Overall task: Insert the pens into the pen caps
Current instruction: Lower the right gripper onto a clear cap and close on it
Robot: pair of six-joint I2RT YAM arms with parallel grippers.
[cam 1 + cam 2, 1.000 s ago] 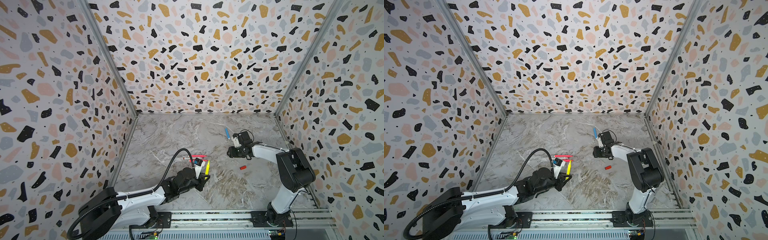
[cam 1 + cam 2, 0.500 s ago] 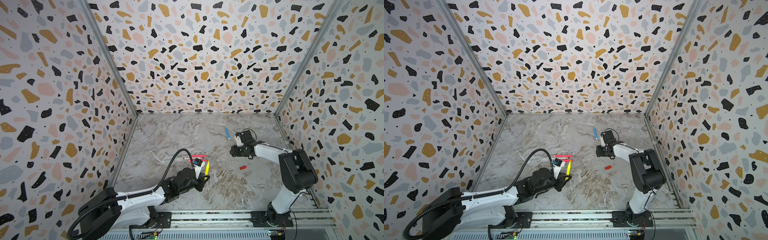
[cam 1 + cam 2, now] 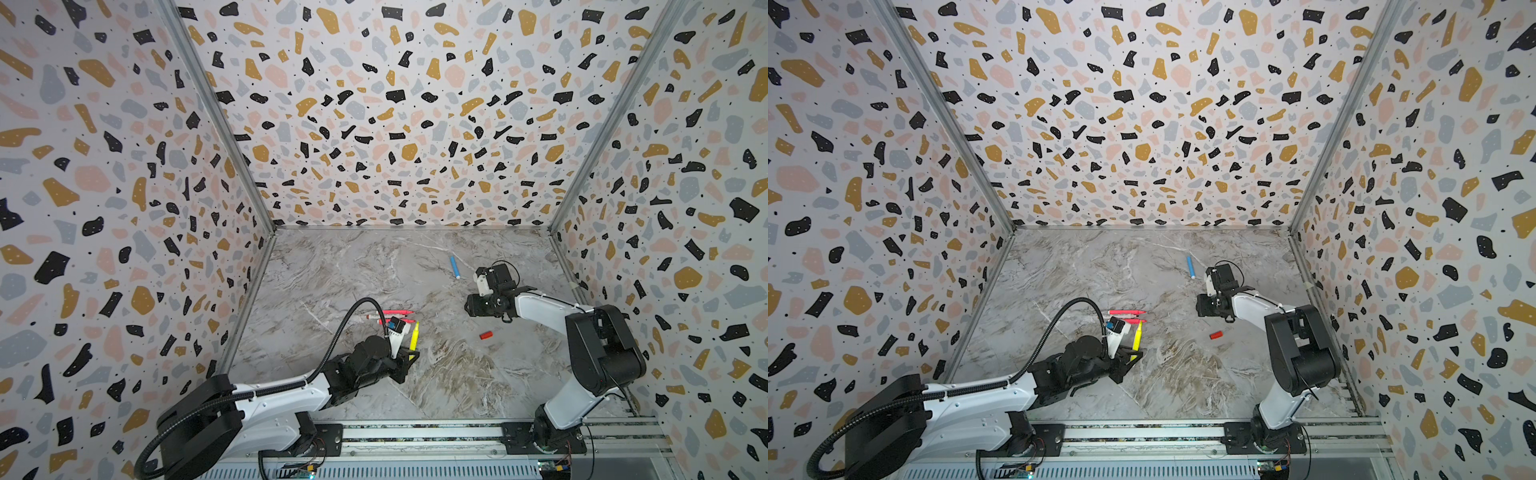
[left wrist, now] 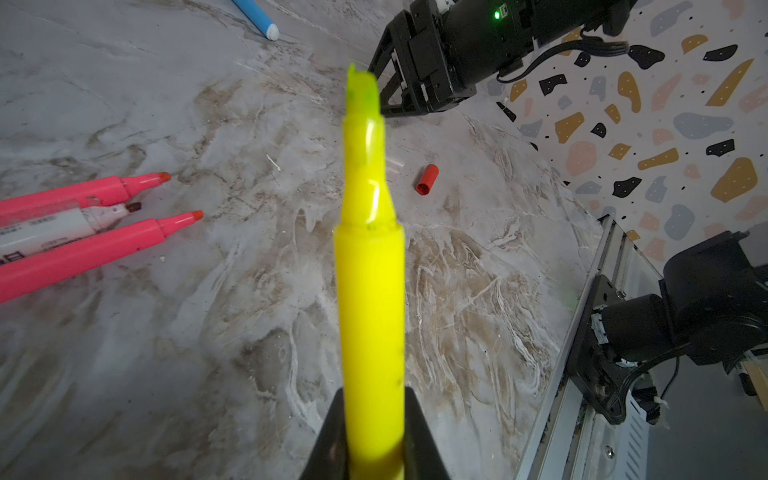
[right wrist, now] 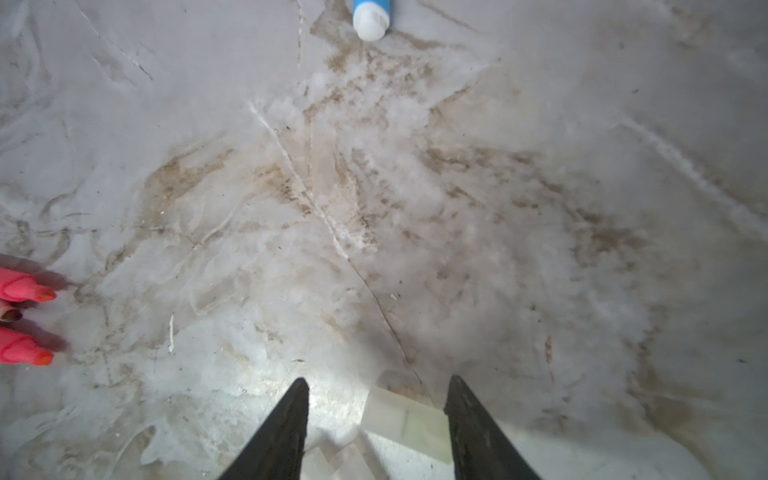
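My left gripper (image 4: 372,399) is shut on the yellow pen (image 4: 370,291), which stands tip-up in both top views (image 3: 414,338) (image 3: 1136,336). Two pink pens (image 4: 83,245) and a white pen (image 4: 62,226) lie together just beyond it. The blue pen (image 3: 454,266) lies farther back. A red pen cap (image 3: 486,335) (image 4: 427,178) rests on the floor between the arms. Low over the floor, my right gripper (image 5: 376,384) (image 3: 468,309) is above a pale see-through pen cap (image 5: 405,419) with its fingers half-closed.
The marble floor (image 3: 353,270) is boxed in by speckled walls on three sides. A metal rail (image 3: 415,434) with both arm bases runs along the front. The left arm's black cable (image 3: 353,309) loops above the pink pens.
The right arm has drawn slightly to the right. The left arm and the yellow pen have not moved.
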